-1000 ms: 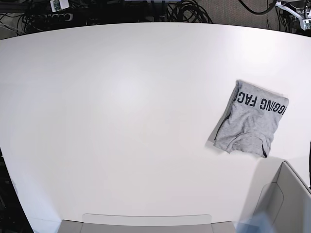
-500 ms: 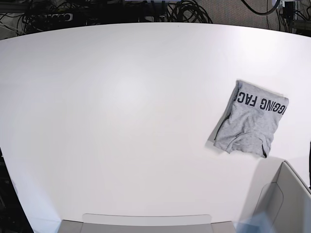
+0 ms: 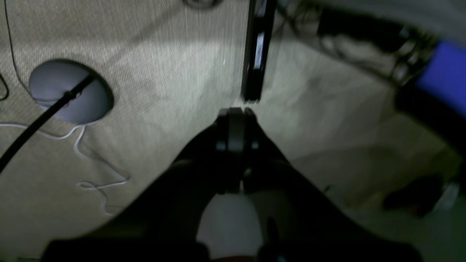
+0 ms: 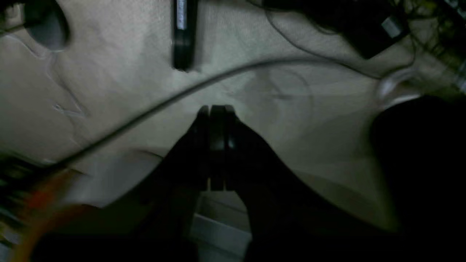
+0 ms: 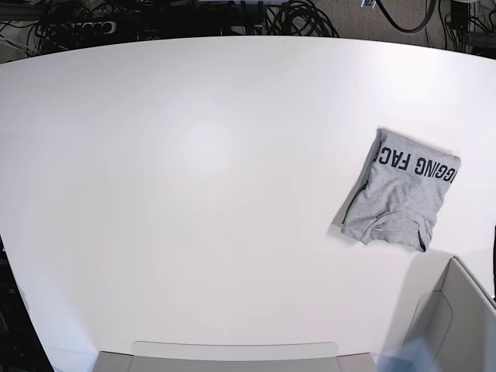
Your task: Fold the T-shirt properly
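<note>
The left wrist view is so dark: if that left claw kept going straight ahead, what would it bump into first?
Probably the black upright bar just beyond the shut left gripper, or else the beige carpet beneath. Depth is hard to judge in this blurred view.

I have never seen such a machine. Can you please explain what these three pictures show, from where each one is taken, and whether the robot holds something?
This is a robot with two arms, and each arm carries a small camera near its wrist. The bright picture comes from a fixed camera looking down on a white table. On it, toward the right side, lies a grey T-shirt, folded into a small packet with black letters along its top edge. A grey box shows at the lower right corner.

The two dark pictures come from the wrist cameras. Each shows its own arm's black fingers: the left gripper and the right gripper. Both pairs are pressed together with nothing between them. Behind them you see carpet floor and cables, not the table, so both arms are away from the shirt.
</note>
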`<state>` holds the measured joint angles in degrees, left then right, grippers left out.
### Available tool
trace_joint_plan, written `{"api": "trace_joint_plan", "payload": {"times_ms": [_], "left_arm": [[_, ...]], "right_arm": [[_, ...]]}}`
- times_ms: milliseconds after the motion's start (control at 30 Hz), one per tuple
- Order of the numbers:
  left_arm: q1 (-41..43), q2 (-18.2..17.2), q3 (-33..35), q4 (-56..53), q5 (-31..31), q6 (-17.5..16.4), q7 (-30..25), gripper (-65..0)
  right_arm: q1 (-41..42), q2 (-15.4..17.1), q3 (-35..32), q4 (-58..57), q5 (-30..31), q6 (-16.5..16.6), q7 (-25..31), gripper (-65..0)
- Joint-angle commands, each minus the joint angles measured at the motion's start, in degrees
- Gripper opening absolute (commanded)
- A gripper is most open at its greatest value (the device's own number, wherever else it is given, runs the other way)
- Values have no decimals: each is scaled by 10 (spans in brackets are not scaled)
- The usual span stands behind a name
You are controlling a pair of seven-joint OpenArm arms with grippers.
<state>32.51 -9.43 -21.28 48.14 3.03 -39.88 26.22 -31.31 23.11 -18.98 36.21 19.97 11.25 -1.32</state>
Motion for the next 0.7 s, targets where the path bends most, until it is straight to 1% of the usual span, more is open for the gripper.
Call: {"api": "trace_joint_plan", "payload": {"times_ms": [0, 133, 167, 200, 233, 333, 433, 533, 667], "left_arm": [[7, -17, 22, -25, 4, 13, -20, -650], [-6, -56, 121, -132, 0, 137, -129, -650], [-18, -63, 143, -157, 0, 159, -143, -650], [-29, -68, 159, -178, -1, 172, -146, -650], [-40, -71, 166, -195, -1, 179, -147, -650], [-65, -73, 158, -230, -1, 179, -152, -650], [-86, -78, 130, -237, -1, 180, -152, -650], [-107, -78, 88, -238, -1, 180, -152, -650], [-135, -78, 65, -238, -1, 180, -150, -650]], "right_arm": [[15, -3, -17, -31, -15, -23, 22, -650], [81, -25, -72, -143, -80, -140, 79, -650], [97, -28, -78, -161, -91, -159, 86, -650], [110, -31, -81, -175, -101, -170, 89, -650], [121, -33, -80, -186, -105, -177, 90, -650], [147, -32, -78, -213, -109, -187, 90, -650], [161, -30, -78, -230, -109, -187, 90, -650], [159, -29, -78, -232, -109, -187, 91, -650], [149, -31, -81, -228, -110, -186, 93, -650]]}}
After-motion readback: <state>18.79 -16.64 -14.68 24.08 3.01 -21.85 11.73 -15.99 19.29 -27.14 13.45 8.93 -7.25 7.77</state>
